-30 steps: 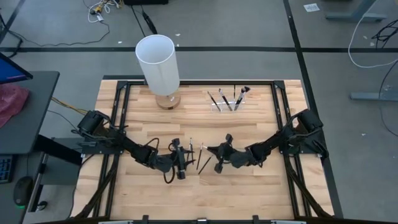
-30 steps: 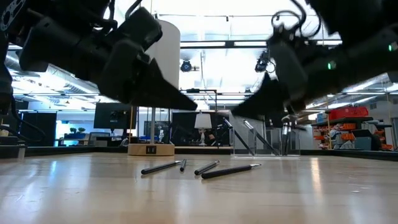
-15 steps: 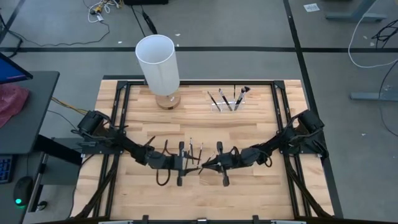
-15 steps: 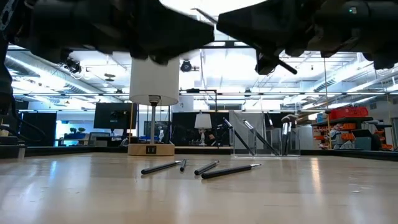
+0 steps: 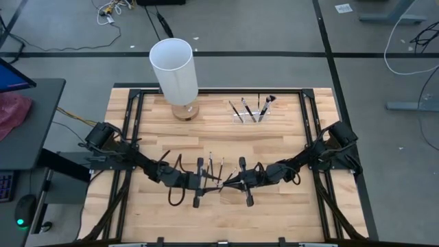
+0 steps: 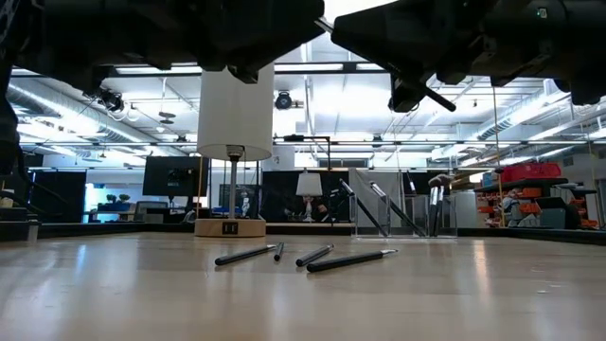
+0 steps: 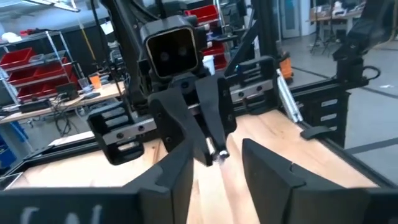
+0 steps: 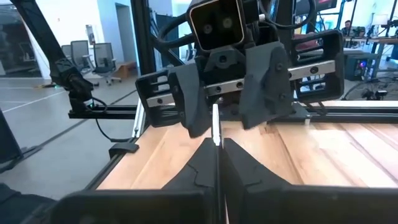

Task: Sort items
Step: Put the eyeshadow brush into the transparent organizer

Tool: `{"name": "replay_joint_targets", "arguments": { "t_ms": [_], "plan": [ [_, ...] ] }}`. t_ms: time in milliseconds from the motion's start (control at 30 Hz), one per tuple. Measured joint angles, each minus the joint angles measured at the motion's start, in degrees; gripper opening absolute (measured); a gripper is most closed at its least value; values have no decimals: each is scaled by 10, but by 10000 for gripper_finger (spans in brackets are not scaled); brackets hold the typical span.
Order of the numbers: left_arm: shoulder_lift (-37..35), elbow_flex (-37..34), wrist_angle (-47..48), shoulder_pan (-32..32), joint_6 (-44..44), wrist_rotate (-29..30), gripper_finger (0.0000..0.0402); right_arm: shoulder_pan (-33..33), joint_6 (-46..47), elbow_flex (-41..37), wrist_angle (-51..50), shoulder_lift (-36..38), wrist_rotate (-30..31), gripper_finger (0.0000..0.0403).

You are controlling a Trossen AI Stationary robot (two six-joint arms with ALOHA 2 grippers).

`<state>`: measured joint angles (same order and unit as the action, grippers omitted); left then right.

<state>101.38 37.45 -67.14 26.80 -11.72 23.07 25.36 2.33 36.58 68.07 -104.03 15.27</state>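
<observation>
Robotics lab: red parts bins (image 7: 28,59), office chairs (image 8: 99,59).

Both arms are stretched inward from the outer sides of the worktop and are brought nearly tip to tip near its middle. The left hand (image 5: 209,181) is aimed toward the right arm, and its 2 fingers (image 7: 180,177) are held apart with a clear gap between them. The right hand (image 5: 226,184) is aimed back at the left one, and its 2 fingers (image 8: 205,163) are pressed close together around a thin stick (image 8: 216,127). Both wrists are held level above the worktop, facing each other.
</observation>
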Motion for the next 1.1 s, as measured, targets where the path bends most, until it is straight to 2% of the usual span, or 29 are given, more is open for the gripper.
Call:
{"name": "replay_joint_targets", "arguments": {
  "t_ms": [367, 567, 667, 767, 867, 1000, 1100],
  "plan": [
    [0, 0, 0, -4, 2, -15, 16, 0, 2, 0, 0, 0, 2, 8],
    [0, 0, 14, -4, 6, -15, 15, 0, 3, 1, -23, 1, 3, 17],
    [0, 0, 43, -4, 16, -12, 10, 0, 3, 2, -66, 2, 39, 37],
    [0, 0, 76, -8, 42, 7, 10, 2, 5, 1, -163, 20, 86, 72],
    [0, 0, 110, -13, 85, 25, 13, 3, 49, 1, -311, 73, 122, 117],
    [0, 0, 144, -29, 130, 30, 15, 2, 136, 24, -518, 139, 132, 178],
    [0, 0, 149, -48, 159, 35, 11, 9, 157, 60, -605, 145, 136, 207]
  ]
}}
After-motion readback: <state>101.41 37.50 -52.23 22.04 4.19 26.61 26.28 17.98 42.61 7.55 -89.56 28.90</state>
